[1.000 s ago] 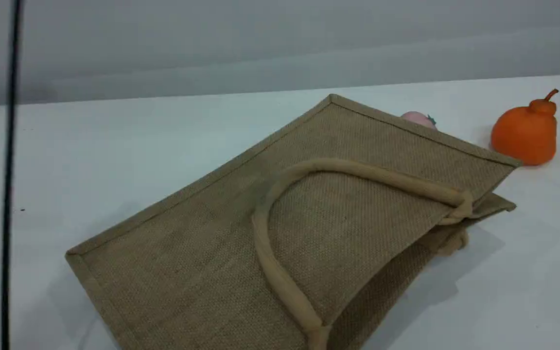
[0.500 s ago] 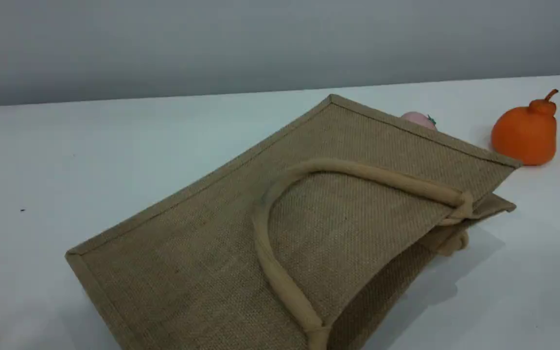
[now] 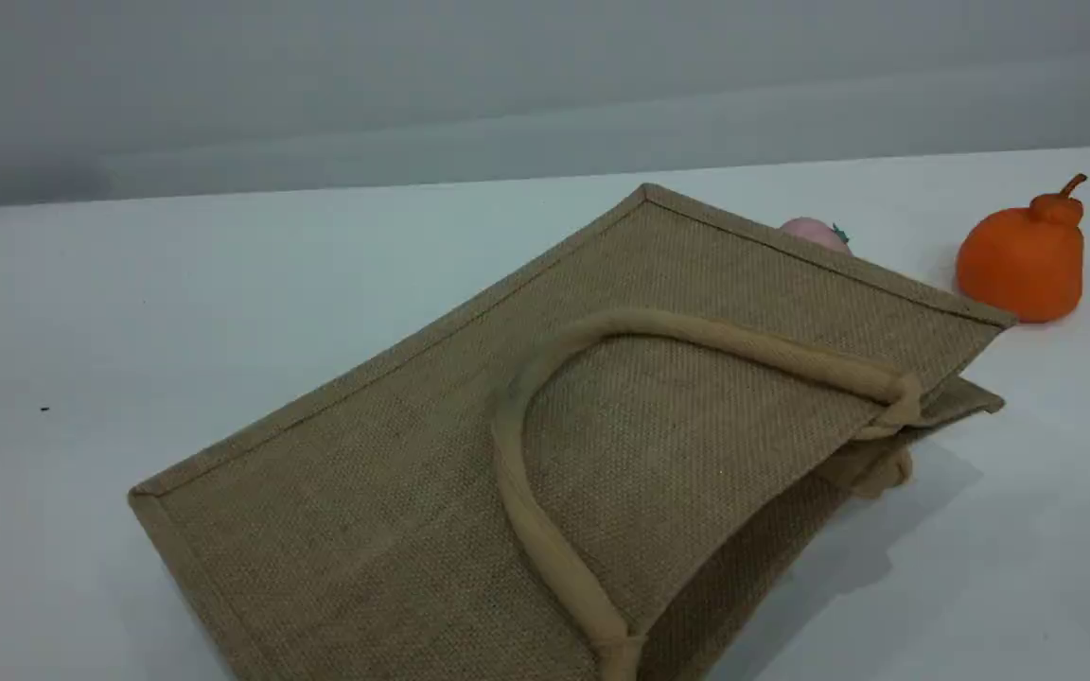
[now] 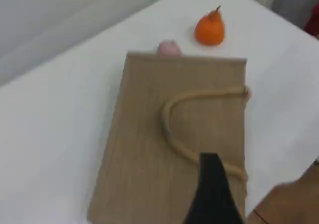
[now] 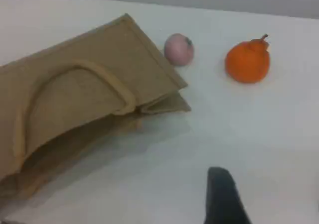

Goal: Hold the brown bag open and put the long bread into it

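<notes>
Basically nothing done yet. Brown bag lying flat on table, mouth barely gaping (handle flopped on top). Long bread nowhere in view. Left gripper hovers above bag, jaws closed. Right gripper over bare table, jaw state unclear. Opening and loading both left.

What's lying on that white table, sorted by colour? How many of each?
Brown: 1, the brown bag
Orange: 1, a pear-shaped fruit
Pink: 1, a small round fruit
Total: 3
No long bread shows in any view.
</notes>
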You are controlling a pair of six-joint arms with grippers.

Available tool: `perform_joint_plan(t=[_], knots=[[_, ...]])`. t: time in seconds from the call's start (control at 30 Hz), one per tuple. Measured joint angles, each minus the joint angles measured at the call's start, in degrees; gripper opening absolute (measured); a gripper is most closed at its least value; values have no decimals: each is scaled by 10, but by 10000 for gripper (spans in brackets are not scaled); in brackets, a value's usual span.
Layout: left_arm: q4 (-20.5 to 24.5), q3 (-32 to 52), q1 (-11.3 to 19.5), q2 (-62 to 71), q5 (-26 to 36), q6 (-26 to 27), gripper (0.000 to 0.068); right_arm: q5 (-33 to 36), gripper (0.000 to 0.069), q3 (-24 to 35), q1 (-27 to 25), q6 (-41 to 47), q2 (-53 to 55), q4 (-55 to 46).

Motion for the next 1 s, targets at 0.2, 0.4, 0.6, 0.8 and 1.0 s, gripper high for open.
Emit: perform_joint_plan(t=[0.2, 0.4, 0.6, 0.8, 1.0], knots=[[65, 161, 0, -174, -49, -82, 451, 2, 351, 34, 0, 1, 0, -18], [118, 301, 0, -310, -85, -124, 451, 0, 351, 35, 0, 4, 0, -18], [134, 388, 0, -349, -92, -128, 451, -25, 351, 41, 0, 4, 0, -29], [133, 400, 0, -348, -81, -136, 451, -46, 351, 43, 0, 4, 0, -29], [144, 400, 0, -348, -82, -147, 451, -77, 351, 57, 0, 4, 0, -29]])
